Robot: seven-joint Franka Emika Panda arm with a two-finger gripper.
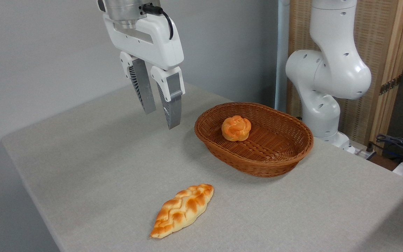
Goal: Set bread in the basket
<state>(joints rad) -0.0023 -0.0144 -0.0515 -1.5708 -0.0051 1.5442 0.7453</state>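
Observation:
The bread (182, 210), a long braided golden-orange loaf, lies flat on the grey table near the front edge. The basket (275, 162), oval and woven from reddish-brown wicker, stands behind and to the right of it. High above the table, left of the basket and well back from the loaf, hangs my gripper (161, 119). Its two grey fingers point down and are wide apart, with nothing between them.
A small round knotted orange bun (236, 128) lies inside the basket, toward its left end. The arm's white base (324, 87) rises at the back right, behind the basket. Cables (401, 145) lie off the table at the far right.

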